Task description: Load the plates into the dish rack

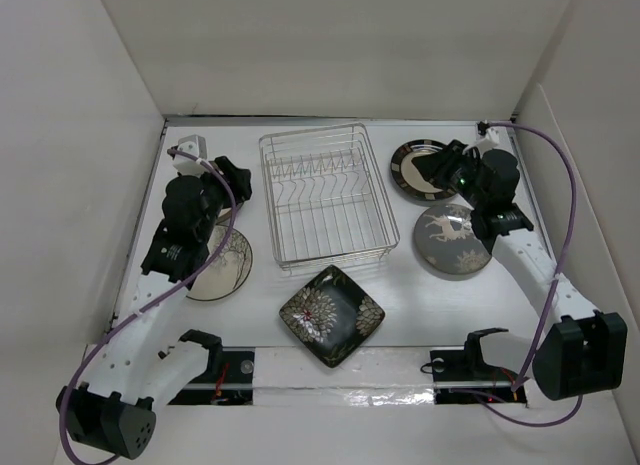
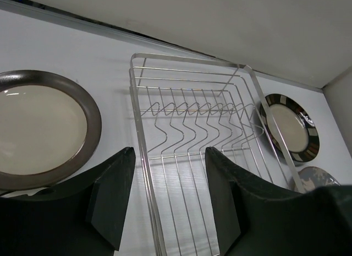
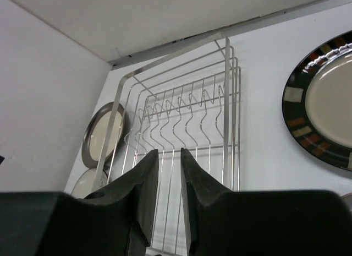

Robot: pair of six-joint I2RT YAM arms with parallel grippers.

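Note:
The silver wire dish rack [image 1: 325, 195] stands in the middle, with no plate in it. The cream branch-pattern plate [image 1: 228, 270] lies left of it, partly under my left arm. The black square flower plate [image 1: 331, 315] lies in front. The grey deer plate [image 1: 452, 241] and the black-rimmed plate [image 1: 415, 170] lie to the right. My left gripper [image 1: 238, 177] is open and empty beside the rack's left rim [image 2: 144, 173]. My right gripper [image 1: 437, 167] hovers over the black-rimmed plate [image 3: 324, 113], its jaws a narrow gap apart and empty.
Another round plate with a dull brown rim and pale centre [image 2: 38, 135] lies at the far left, hidden under my left arm in the top view; it also shows in the right wrist view [image 3: 102, 132]. White walls enclose the table on three sides.

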